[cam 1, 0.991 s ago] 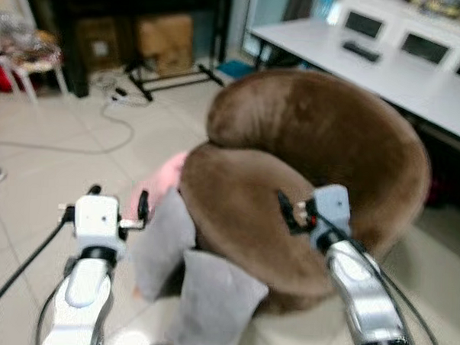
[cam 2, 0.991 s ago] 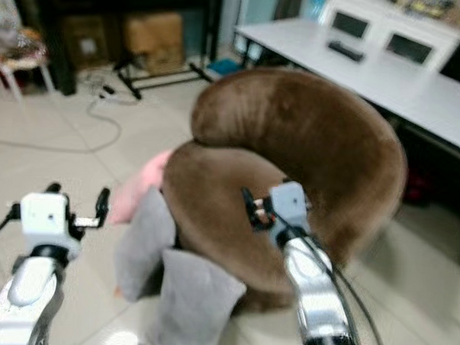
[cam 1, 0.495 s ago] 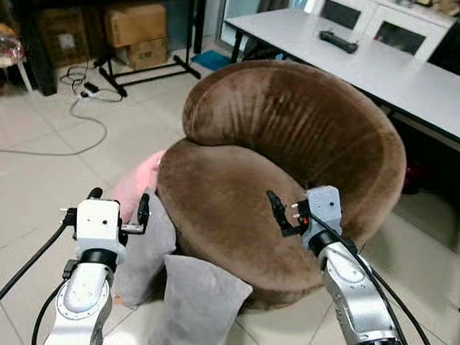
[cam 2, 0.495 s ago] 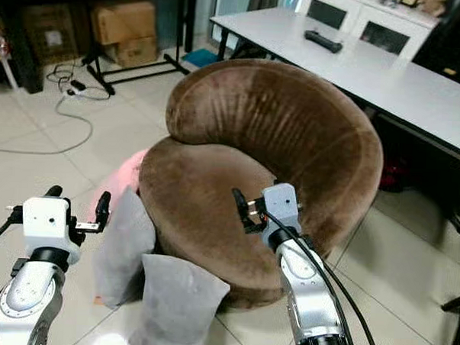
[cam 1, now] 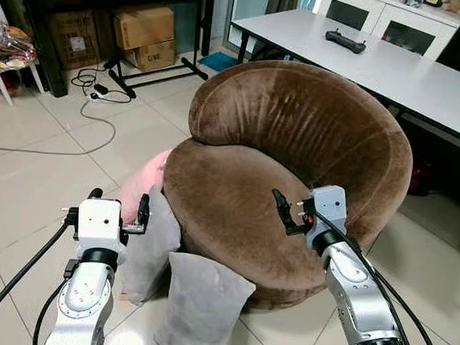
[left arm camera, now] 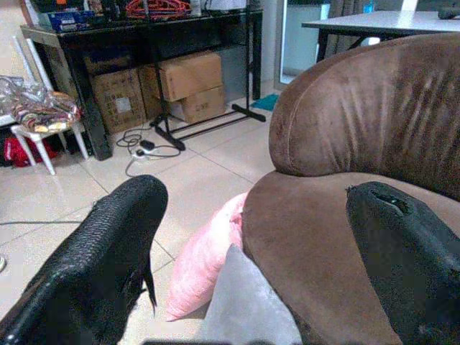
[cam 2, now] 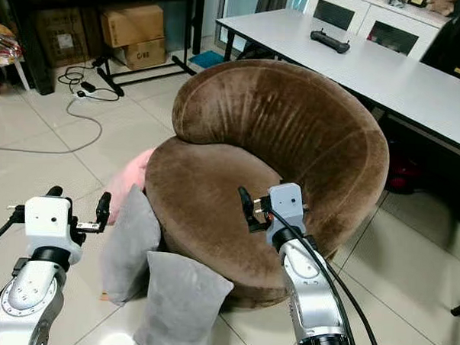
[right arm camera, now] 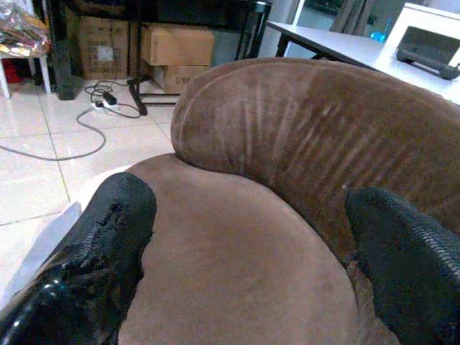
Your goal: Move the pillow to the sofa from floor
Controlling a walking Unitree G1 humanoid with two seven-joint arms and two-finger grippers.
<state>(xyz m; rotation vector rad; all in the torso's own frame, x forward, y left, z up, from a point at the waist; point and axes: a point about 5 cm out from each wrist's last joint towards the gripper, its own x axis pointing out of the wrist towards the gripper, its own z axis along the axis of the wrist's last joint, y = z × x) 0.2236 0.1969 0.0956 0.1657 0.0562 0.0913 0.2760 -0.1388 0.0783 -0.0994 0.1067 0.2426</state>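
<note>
A pink pillow [cam 1: 143, 185] lies on the tiled floor, tucked against the left side of a round brown sofa chair [cam 1: 292, 137]. Two grey pillows lean on the sofa's front left: one upright [cam 1: 154, 245], one nearer me [cam 1: 201, 305]. My left gripper [cam 1: 119, 200] hovers open and empty above the upright grey pillow, just short of the pink one. In the left wrist view the pink pillow [left arm camera: 208, 259] sits low between the fingers [left arm camera: 108, 251]. Over the sofa's seat, my right gripper [cam 1: 285, 211] is open too, with nothing between its fingers.
A long white table [cam 1: 387, 65] with a black controller [cam 1: 345, 42] stands behind the sofa at the right. Cardboard boxes [cam 1: 145, 27], a black stand's feet [cam 1: 154, 70] and cables [cam 1: 87, 128] lie at the back left. A white stool [cam 1: 13, 64] is at the far left.
The camera has swung and steadied, so the blurred scene is now sharp and slightly shifted. Both arms hold the same pose and both grippers stay open. The pillows have not moved.
</note>
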